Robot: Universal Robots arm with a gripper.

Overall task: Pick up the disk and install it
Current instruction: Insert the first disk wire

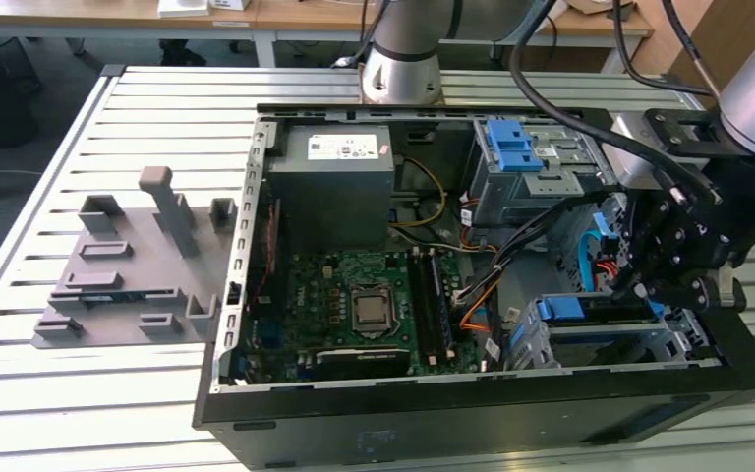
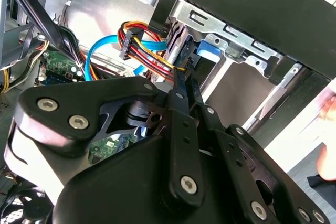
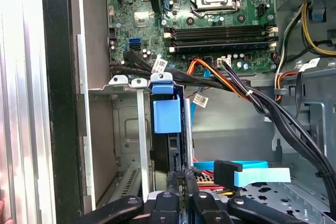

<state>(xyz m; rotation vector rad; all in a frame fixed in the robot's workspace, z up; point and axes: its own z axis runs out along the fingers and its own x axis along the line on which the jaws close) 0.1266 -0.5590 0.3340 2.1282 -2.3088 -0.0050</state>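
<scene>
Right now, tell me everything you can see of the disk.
The disk stands on edge in the grey metal bay inside the computer case, just off the motherboard. Its body looks dark and is mostly hidden. A blue plastic carrier frames it, with a square blue tab on the end. The gripper is right at its other edge; contact is unclear.

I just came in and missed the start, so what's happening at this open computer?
The black gripper of a single robot arm is down inside the open black computer case, at the drive bay near the corner on the exterior view's right. Its fingers are closed on the edge of the disk, a flat drive in a blue plastic carrier, which stands upright in the grey metal bay, beside the green motherboard.
</scene>
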